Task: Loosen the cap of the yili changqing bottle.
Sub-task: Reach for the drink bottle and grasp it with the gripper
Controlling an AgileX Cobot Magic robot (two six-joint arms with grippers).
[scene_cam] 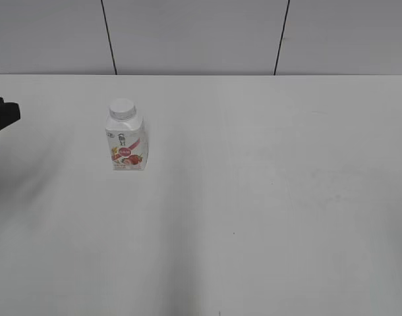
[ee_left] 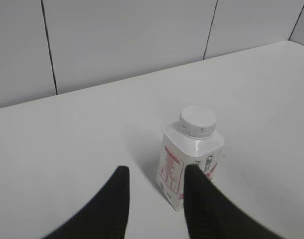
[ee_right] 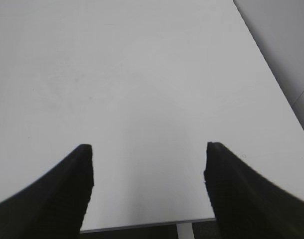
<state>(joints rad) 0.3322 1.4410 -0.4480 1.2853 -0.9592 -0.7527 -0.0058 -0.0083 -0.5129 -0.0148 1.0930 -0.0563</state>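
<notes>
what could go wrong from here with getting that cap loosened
The bottle stands free and upright on the table, small and squat, so a nudge from the left gripper could tip or slide it. The left fingers stand narrowly apart beside the bottle, perhaps too narrow for its body. Twisting the cap unbraced may spin the whole bottle.

White table (scene_cam: 287, 197) before a pale panelled wall (scene_cam: 194, 33) with dark seams.
</notes>
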